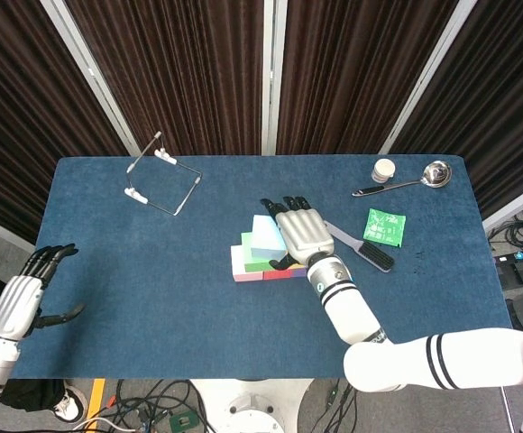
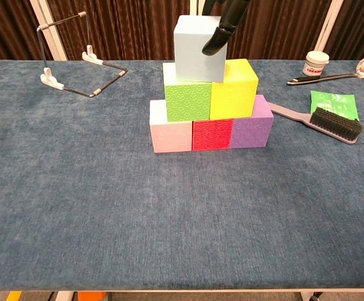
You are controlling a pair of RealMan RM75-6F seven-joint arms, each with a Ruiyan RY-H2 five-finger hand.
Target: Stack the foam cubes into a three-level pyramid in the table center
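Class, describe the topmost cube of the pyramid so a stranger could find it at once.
Look to the middle of the blue table, where the foam cubes form a pyramid. On its top level sits the pale blue cube, resting on the green cube and yellow cube. It alone stands on top.

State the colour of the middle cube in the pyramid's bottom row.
Red, with an embossed pattern: the middle bottom cube shows best in the chest view.

Pyramid up on blue surface (image 2: pixel 107 207): pink cube (image 2: pixel 171 131), red cube (image 2: pixel 211 134), purple cube (image 2: pixel 252 124) at base; green cube (image 2: pixel 187 100), yellow cube (image 2: pixel 233 89) above; light-blue cube (image 2: pixel 198 50) on top. Dark fingers (image 2: pixel 221 32) of right hand (image 2: pixel 227 22) at its upper right front face. Brush (image 2: pixel 329 121), green packet (image 2: pixel 332 101) right.
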